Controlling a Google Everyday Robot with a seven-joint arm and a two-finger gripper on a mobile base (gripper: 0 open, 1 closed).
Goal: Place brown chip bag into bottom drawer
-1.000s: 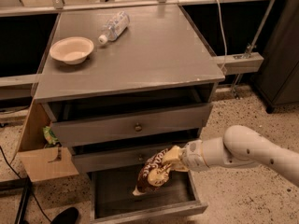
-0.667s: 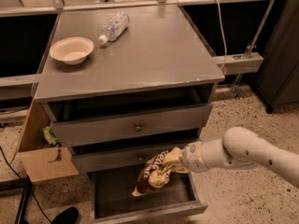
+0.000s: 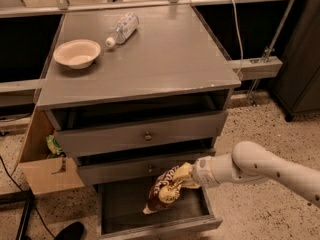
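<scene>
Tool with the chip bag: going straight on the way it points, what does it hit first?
The tool, over the bottom drawer and shut on the brown chip bag, points left, well down: likely the drawer's floor first, though depth is unclear.

The brown chip bag [image 3: 167,190] was a crinkled foil pack, dark brown with pale yellow ends and white lettering. It hung tilted, with its upper end at the gripper [image 3: 189,176] and its lower end pointing down and to the left. The gripper was clamped on that upper end, just in front of the middle drawer. The bottom drawer [image 3: 160,230], the lowest of three grey drawers, stood pulled open and showed a dark floor. The bag was positioned over this open interior. Contact between the bag's lower tip and the floor could not be determined.
</scene>
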